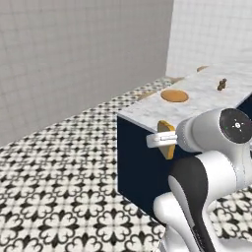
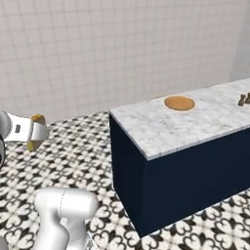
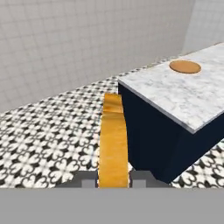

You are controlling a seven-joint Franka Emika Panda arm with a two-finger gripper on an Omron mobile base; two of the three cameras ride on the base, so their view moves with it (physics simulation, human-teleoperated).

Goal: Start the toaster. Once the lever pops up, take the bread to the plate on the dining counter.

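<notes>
Nearest the hand camera, the bread [image 3: 113,144] stands on edge between the two finger tips [image 3: 88,183], which press its lower sides; the gripper [image 3: 113,183] is clamped on the slice. In the left base view the bread [image 1: 167,139] juts from the gripper [image 1: 165,139] in front of the counter's corner. In the right base view it [image 2: 35,131] sits at nine o'clock, held over the patterned floor [image 2: 73,161].

The dining counter [image 3: 175,98] lies toward two o'clock of the held slice, its near corner and dark navy base between the bread and the plate [image 3: 185,66]. The plate rests flat on the marble top, well apart from the slice. A small brown object [image 1: 222,84] stands on the counter at two o'clock of the plate [image 1: 174,95] in the left base view; what it is cannot be told.
</notes>
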